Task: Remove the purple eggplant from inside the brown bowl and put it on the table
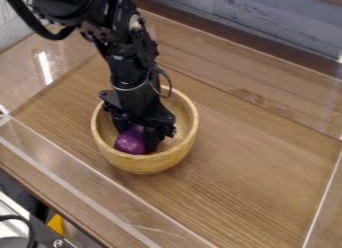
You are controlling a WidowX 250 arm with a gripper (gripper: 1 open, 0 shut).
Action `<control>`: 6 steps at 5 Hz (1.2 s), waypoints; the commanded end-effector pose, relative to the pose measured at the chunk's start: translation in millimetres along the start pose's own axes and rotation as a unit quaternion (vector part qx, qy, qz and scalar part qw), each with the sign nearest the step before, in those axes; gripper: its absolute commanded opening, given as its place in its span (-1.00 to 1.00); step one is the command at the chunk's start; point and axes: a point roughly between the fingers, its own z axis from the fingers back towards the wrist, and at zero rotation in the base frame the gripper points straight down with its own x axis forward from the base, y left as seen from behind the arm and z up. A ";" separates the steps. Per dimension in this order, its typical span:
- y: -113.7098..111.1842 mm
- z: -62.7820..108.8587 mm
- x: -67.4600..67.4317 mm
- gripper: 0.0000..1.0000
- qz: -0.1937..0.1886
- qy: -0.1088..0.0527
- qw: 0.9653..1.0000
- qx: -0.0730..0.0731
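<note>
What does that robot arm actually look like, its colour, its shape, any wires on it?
The arm is black all over, built of chunky jointed segments with thin dark cables looped alongside. It ends in a black gripper with two blocky fingers. No markings are legible.

The brown bowl's (185, 142) thick wall rings the jaws close on every side. Above them is open. Past the bowl, the desk (261, 162) lies bare up to the clear walls (327, 207).

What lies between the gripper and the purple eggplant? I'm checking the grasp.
Nothing: in the camera view the gripper is down inside the brown bowl, closed around the purple eggplant.
</note>
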 end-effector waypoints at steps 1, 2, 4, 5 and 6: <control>0.4 8.3 4.1 -1.00 -0.004 -0.017 1.000 0.000; 4.8 1.7 0.5 -1.00 -0.004 -0.016 1.000 -0.001; 13.3 -8.1 -6.2 -1.00 -0.001 -0.013 1.000 -0.004; 12.0 -11.1 -3.6 -1.00 0.020 -0.011 1.000 -0.002; 10.6 -13.5 -0.9 -1.00 0.040 -0.010 0.999 0.000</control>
